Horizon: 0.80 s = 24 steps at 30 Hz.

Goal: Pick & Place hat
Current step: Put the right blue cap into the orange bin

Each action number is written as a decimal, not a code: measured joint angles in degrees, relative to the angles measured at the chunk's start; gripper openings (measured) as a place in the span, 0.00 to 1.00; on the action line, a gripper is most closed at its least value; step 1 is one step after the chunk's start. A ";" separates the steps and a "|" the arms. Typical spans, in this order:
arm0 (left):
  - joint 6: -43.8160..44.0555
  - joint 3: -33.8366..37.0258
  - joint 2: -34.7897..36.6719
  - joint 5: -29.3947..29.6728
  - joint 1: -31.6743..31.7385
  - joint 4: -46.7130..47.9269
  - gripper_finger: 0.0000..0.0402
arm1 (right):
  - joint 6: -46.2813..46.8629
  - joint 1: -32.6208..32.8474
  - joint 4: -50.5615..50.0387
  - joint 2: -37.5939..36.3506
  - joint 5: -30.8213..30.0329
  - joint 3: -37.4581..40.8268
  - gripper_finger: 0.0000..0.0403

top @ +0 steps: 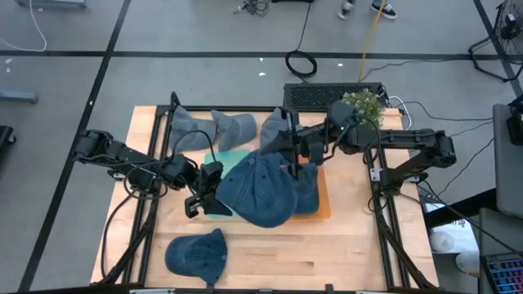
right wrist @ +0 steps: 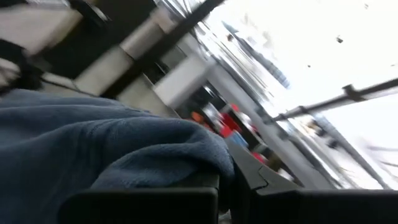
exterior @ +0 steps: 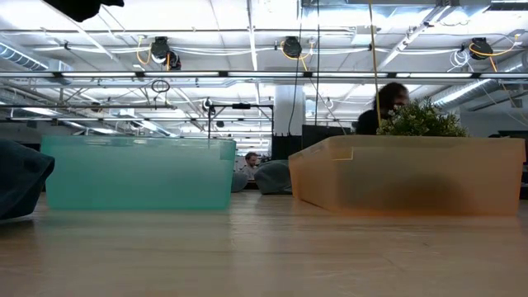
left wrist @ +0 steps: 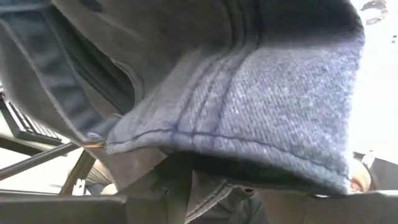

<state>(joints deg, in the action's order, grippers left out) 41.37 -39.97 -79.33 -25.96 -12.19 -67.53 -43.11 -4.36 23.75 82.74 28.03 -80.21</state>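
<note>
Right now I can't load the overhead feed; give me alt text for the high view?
The right gripper holds one dark blue denim hat above the teal bin and orange bin: left gripper partly open at its left edge, right gripper at its top. Another hat lies near the table's front edge, and more lie at the back.

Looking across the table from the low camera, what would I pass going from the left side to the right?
Dark blue hat at the left edge → teal bin → orange bin, with a small green plant showing behind it.
</note>
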 joint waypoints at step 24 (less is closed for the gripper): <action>-1.59 0.00 0.00 -4.79 12.63 0.54 0.42 | -21.50 18.89 0.02 0.00 -54.23 -0.01 0.00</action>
<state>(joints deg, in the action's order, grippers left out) 39.77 -39.97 -79.33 -30.74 0.44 -66.99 -64.61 14.53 23.77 82.74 -26.20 -80.22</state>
